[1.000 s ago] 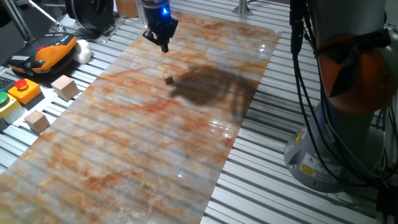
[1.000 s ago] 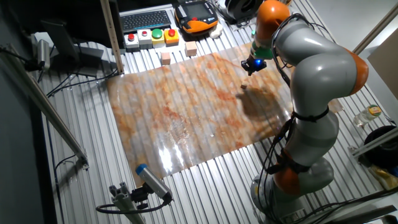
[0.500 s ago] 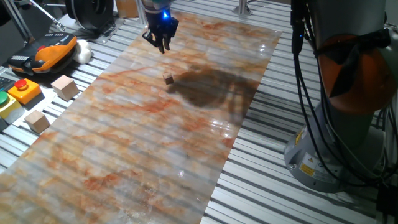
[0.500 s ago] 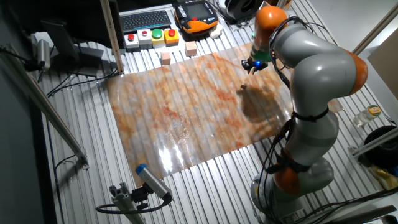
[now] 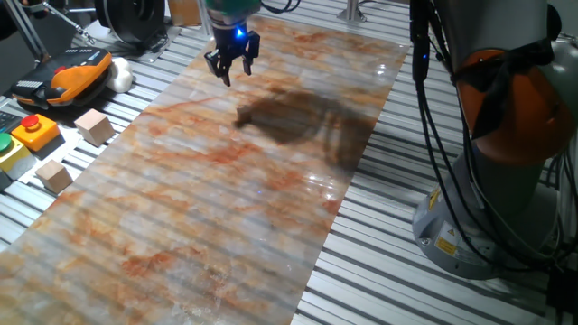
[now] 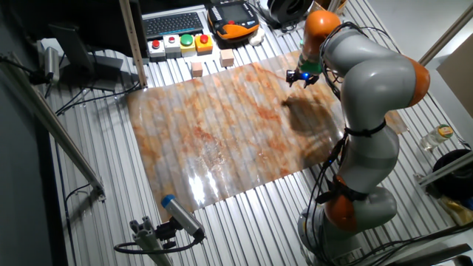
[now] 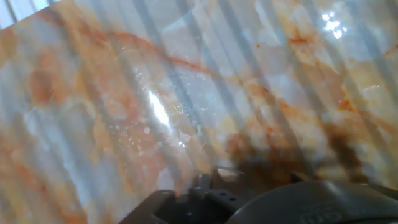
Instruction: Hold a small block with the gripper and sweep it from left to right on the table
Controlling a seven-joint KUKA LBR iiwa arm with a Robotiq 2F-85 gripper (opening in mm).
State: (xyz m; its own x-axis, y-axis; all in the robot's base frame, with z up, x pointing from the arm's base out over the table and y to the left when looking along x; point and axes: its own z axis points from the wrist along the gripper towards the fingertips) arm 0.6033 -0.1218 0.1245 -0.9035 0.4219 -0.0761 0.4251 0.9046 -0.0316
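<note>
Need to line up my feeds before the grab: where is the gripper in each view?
One fixed view: gripper at top, left of centre, over the far end of the marbled sheet, fingers spread.
The other fixed view: upper right, over the sheet's far right part.
Hand view: fingertips not in it; only dark housing along the bottom edge.
Shared landmark: the arm's dark shadow on the sheet.

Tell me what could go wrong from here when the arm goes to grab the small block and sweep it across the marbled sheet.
1. The gripper hangs open and empty above the sheet. The small block sits at the edge of the arm's dark shadow, so a descent could miss it or knock it away.
2. The sheet is glossy, so a tiny block might skid from a loose pinch.
3. Two larger cubes sit beside the sheet and could be mistaken for the target.
</note>
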